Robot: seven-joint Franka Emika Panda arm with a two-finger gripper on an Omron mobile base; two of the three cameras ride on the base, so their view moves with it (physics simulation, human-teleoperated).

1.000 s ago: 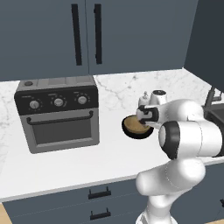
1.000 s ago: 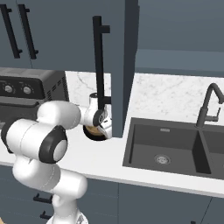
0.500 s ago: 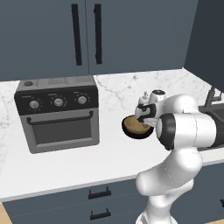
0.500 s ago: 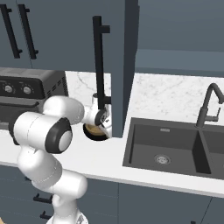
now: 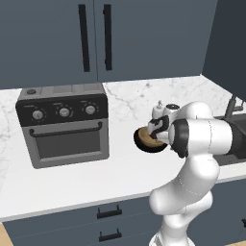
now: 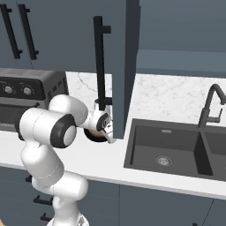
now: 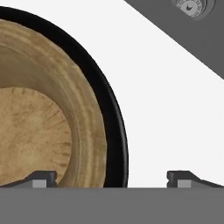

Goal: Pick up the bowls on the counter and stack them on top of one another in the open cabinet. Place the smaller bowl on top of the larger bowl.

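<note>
The tan wooden smaller bowl (image 7: 48, 127) sits nested inside the glossy black larger bowl (image 7: 117, 131) on the white marble counter (image 7: 175, 113). The nested pair also shows as a dark bowl (image 5: 145, 141) with a tan inside, and again as a bowl (image 6: 94, 134) in the right base view. My gripper (image 7: 111, 178) is open and hangs close over the pair, one fingertip (image 7: 43, 178) over the wooden inside and the other over bare counter, with both rims between them. It holds nothing. The open cabinet (image 6: 176, 57) is above the sink, its door (image 6: 119, 66) swung out.
A black toaster oven (image 5: 65, 125) stands on the counter left of the bowls. The dark double sink (image 6: 176, 150) with a black faucet (image 6: 212, 106) lies to their right. Low drawers (image 5: 108, 214) run under the counter's front edge.
The arm's elbow has folded in toward the bowls while the hand stays over them, a little lower. The bowls have not moved.
</note>
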